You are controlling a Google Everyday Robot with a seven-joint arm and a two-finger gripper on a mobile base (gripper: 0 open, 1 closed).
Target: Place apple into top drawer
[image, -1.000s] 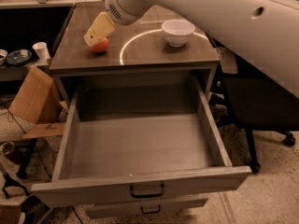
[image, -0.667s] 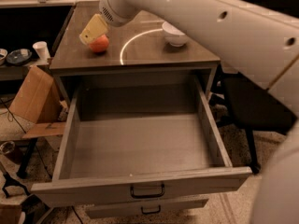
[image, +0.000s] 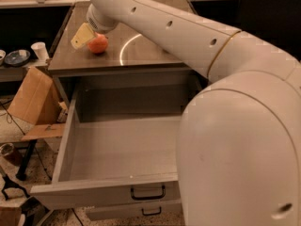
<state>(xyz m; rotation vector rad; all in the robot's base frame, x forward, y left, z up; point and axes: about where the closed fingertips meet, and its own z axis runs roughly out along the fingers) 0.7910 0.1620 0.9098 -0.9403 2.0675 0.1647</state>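
Observation:
The apple (image: pixel 99 44), small, round and red-orange, sits on the brown cabinet top (image: pixel 146 51) near its left side. My gripper (image: pixel 84 36), with a yellowish tip, is at the apple's left side, not yet touching it, at the end of my white arm (image: pixel 188 32). The top drawer (image: pixel 94 192) is pulled wide open below the cabinet top; its grey inside (image: pixel 122 147) holds nothing. Its dark handle (image: pixel 148 193) shows on the front panel. My arm covers the right part of the drawer and of the cabinet top.
A lower grey drawer (image: pixel 141 212) is shut beneath. A cardboard box (image: pixel 30 98) leans at the cabinet's left. A white cup (image: pixel 39 51) and a dark dish (image: pixel 16 57) stand on a low shelf at the far left. My arm's bulk fills the right foreground.
My gripper has shifted left and slightly down beside the apple. My arm has swung in front of the camera and now hides the white bowl and the drawer's right side.

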